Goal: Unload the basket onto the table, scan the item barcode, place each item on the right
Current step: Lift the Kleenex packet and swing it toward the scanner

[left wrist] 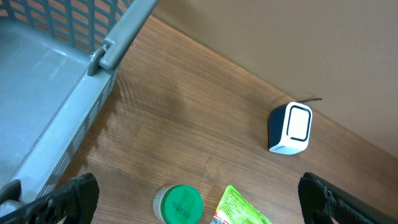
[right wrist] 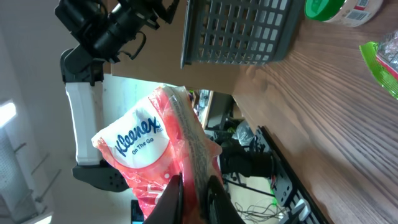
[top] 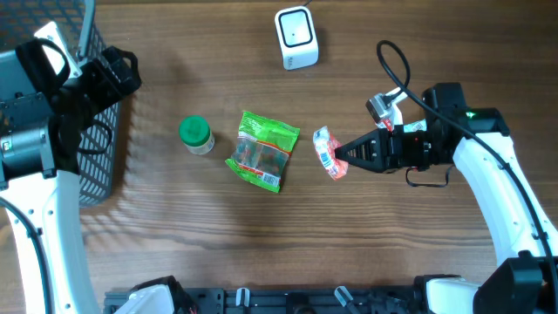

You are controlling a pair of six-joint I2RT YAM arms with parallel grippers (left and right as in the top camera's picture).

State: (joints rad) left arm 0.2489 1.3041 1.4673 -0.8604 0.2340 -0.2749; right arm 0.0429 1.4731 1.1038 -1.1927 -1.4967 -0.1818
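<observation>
While the tissue pack [top: 325, 152] is pinched edgewise in the clenched right claw [top: 343, 158], a slip short of the scanner [top: 296, 37] is risked; the left claw [top: 113, 74] is seen released.

The mesh basket [top: 98, 170] runs off the top edge of the overhead view, and the left arm [top: 26, 144] covers its left side; in the left wrist view the bottom edge cuts the green-lidded jar [left wrist: 179, 204] and the green snack bag [left wrist: 241, 208]; the Kleenex pack [right wrist: 152, 146] has its lower end hidden behind the right hand [right wrist: 194, 199]; overhead, the bag's print is too small to read; the cable of the scanner [top: 296, 37] leaves at the top edge.
</observation>
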